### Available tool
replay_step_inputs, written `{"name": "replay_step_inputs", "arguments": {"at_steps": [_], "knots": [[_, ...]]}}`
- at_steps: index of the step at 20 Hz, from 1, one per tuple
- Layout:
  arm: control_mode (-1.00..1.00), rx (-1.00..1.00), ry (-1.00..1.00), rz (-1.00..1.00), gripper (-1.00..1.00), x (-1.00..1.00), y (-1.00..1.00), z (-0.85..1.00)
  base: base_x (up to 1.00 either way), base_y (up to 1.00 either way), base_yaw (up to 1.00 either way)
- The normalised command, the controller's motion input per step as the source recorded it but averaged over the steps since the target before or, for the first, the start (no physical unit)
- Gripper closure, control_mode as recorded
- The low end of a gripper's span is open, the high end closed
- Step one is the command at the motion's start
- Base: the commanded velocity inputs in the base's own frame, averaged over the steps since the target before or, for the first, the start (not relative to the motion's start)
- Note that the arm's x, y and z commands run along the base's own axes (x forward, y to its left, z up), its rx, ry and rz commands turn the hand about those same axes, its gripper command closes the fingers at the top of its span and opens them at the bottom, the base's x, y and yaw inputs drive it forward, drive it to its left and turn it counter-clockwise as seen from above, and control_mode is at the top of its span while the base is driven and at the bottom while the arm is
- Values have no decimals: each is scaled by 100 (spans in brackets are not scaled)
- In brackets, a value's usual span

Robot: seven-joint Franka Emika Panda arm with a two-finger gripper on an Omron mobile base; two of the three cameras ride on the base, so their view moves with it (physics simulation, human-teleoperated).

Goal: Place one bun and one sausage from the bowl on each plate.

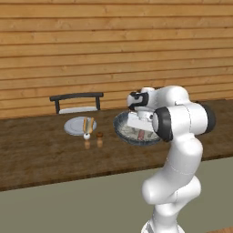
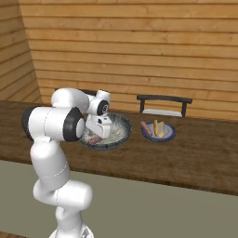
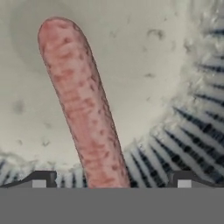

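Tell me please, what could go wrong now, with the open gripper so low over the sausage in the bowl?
The gripper is open, its tips on either side of the sausage near one end. Gripped so far from the middle, the sausage may tip or slip out when lifted. The tips also sit close to the bowl, so going lower could scrape or push it.

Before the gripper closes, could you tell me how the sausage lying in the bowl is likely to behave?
The sausage is a smooth round cylinder, so it may roll on the bowl's pale floor if nudged. It lies lengthwise between the open fingertips, so it could slip along them.
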Motion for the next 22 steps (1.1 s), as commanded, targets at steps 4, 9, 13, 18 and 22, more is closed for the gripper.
{"name": "replay_step_inputs", "arguments": {"at_steps": [4, 9, 13, 18, 22], "knots": [[-100, -1, 1, 0, -100, -19, -6, -11, 0, 0, 0], [-100, -3, 1, 0, -100, -4, 20, -19, 0, 0, 0], [-100, 0, 0, 0, -100, 7, 14, -2, 0, 0, 0], [-100, 0, 0, 0, 100, 0, 6, -8, 0, 0, 0], [-100, 0, 0, 0, 100, -1, 0, 1, 0, 0, 0]]}}
